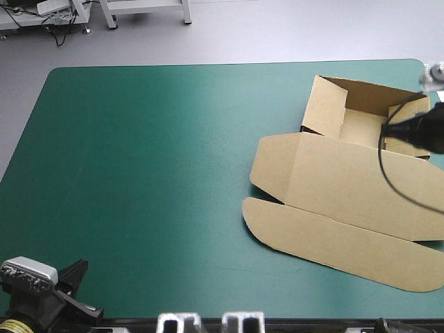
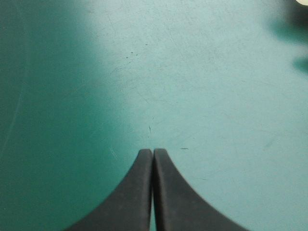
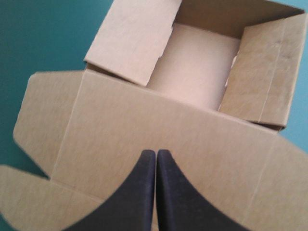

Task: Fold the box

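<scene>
The brown box (image 1: 347, 187) lies at the table's right side as an open tray with its walls raised. Its lid lies flat toward the near edge and ends in a long rounded flap (image 1: 333, 243). My right gripper (image 1: 390, 130) hovers over the tray's right part, shut and holding nothing. In the right wrist view its tips (image 3: 156, 152) meet above the flat lid panel (image 3: 144, 130), with the open tray (image 3: 197, 67) ahead. My left gripper (image 1: 80, 269) hovers over the near left corner. It is shut (image 2: 152, 150) over bare teal-green cover, far from the box.
The teal-green cover (image 1: 152, 173) stretches bare over the left and middle of the table. The box reaches close to the table's right edge (image 1: 433, 104). A side flap (image 1: 274, 166) of the lid sticks out toward the table's middle.
</scene>
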Robot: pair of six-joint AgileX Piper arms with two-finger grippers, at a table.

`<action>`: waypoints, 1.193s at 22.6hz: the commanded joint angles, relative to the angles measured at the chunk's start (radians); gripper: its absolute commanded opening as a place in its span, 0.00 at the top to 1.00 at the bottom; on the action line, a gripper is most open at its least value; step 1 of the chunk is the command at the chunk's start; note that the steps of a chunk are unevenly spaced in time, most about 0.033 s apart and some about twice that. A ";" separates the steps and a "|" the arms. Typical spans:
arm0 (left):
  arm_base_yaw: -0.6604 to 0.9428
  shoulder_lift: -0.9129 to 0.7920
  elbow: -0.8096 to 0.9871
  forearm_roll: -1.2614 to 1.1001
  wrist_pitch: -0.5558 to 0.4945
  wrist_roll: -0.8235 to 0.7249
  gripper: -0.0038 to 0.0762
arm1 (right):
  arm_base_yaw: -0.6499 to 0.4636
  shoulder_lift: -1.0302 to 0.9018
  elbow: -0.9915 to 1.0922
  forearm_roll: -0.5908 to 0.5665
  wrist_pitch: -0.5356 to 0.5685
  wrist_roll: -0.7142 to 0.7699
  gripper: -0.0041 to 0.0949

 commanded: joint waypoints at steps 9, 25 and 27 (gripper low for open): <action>-0.003 0.016 0.034 -0.076 -0.063 0.047 0.96 | 0.027 -0.717 0.704 -0.015 -0.215 0.001 0.97; -0.003 0.016 0.034 -0.102 -0.055 0.035 0.96 | 0.027 -0.871 0.942 -0.041 -0.289 0.041 0.97; -0.003 0.016 0.034 -0.102 -0.055 0.035 0.96 | 0.027 -0.871 0.942 -0.041 -0.289 0.041 0.97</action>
